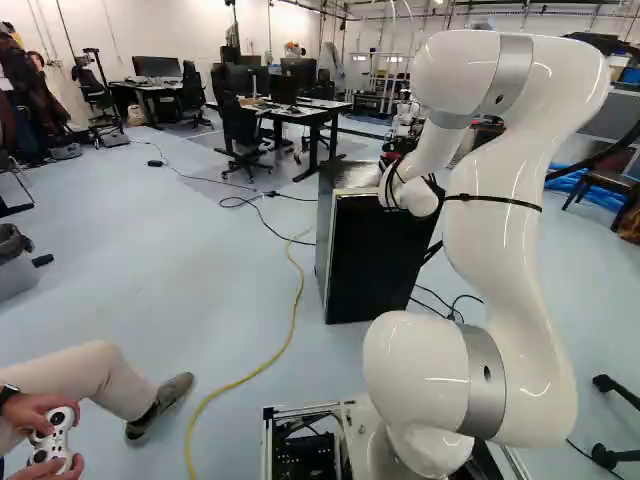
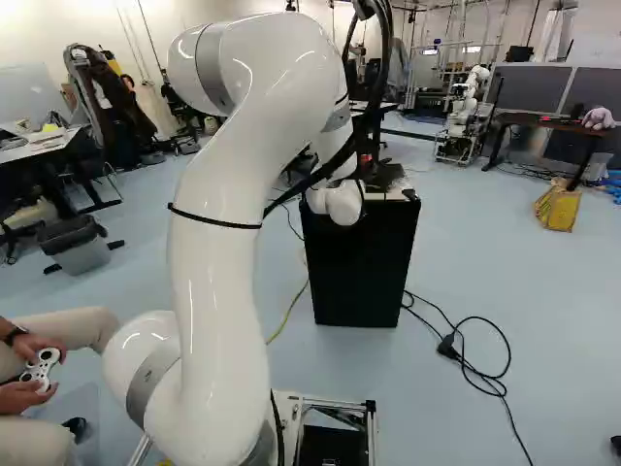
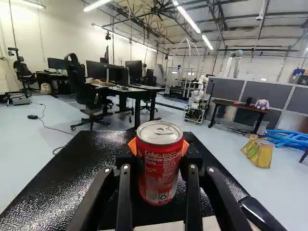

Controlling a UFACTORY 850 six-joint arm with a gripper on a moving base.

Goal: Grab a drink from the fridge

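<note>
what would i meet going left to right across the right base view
game controller → white arm → black fridge → plug on the black cable → yellow bag → soft toy

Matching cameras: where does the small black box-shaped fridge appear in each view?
Left base view: just right of centre, black fridge.
Right base view: also just right of centre, partly behind the arm.
Wrist view: its top, behind and either side of the red metal can.
Shared landmark: tall metal rack at the back.
</note>
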